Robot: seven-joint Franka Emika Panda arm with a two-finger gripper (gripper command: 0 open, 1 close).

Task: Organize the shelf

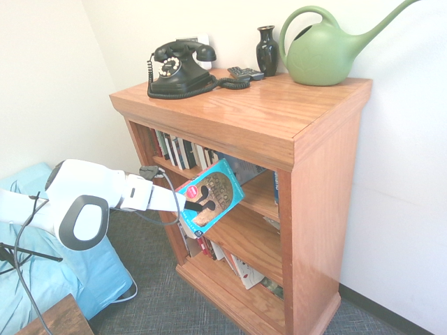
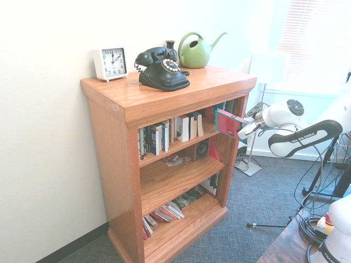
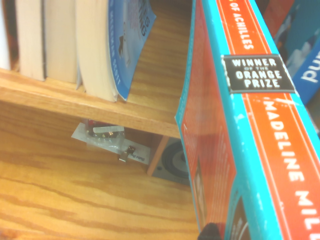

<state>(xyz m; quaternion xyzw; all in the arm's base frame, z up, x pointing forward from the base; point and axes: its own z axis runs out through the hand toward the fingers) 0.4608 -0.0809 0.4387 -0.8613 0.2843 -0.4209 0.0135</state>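
The reddish-brown shelf has three tiers under a thick flat top. My gripper is shut on a teal and orange book. It holds the book tilted in front of the top tier's open end, at the shelf's front edge. On that tier a row of upright books stands, and a blue paperback leans against the row's end. More books lie slumped on the bottom tier.
On the top sit a black rotary phone, a dark vase, a remote, a green watering can and a white clock. A small plastic bag lies on the middle tier.
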